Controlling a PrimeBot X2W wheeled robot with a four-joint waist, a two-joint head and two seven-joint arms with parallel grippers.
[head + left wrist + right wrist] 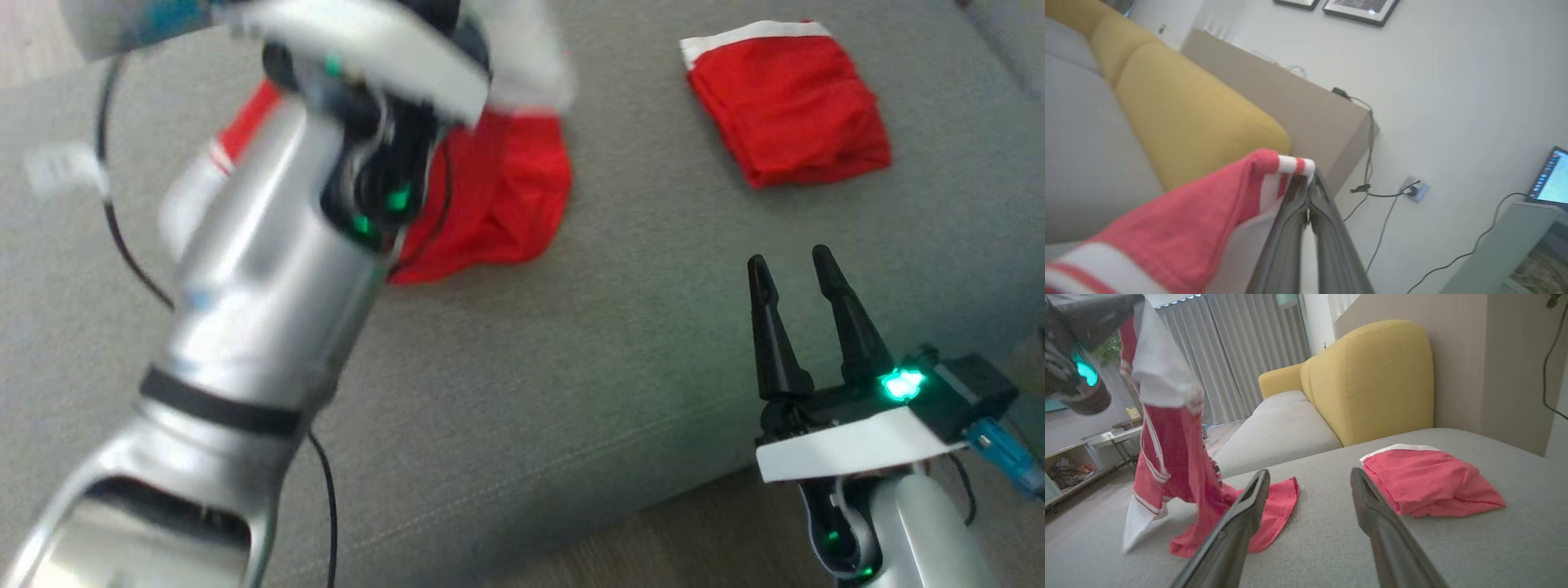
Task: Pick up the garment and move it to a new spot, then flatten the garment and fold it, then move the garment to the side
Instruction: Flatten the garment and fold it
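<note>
A red garment point(506, 196) with white stripes hangs up off the grey sofa seat point(620, 343), its lower end still trailing on the cushion. In the left wrist view my left gripper point(1308, 183) is shut on the striped edge of the garment point(1180, 228). The right wrist view shows the garment point(1175, 457) dangling from my raised left wrist at the upper left. My left arm point(269, 245) is blurred and covers part of the cloth. My right gripper point(790, 261) stands open and empty near the seat's front edge, well to the right of the garment; its fingers point(1310, 475) are spread.
A second red garment point(788, 106), folded with a white band, lies at the back right of the seat point(1429, 482). Yellow backrests point(1372, 375) line the far side. Wooden floor point(637, 539) runs along the seat's front edge.
</note>
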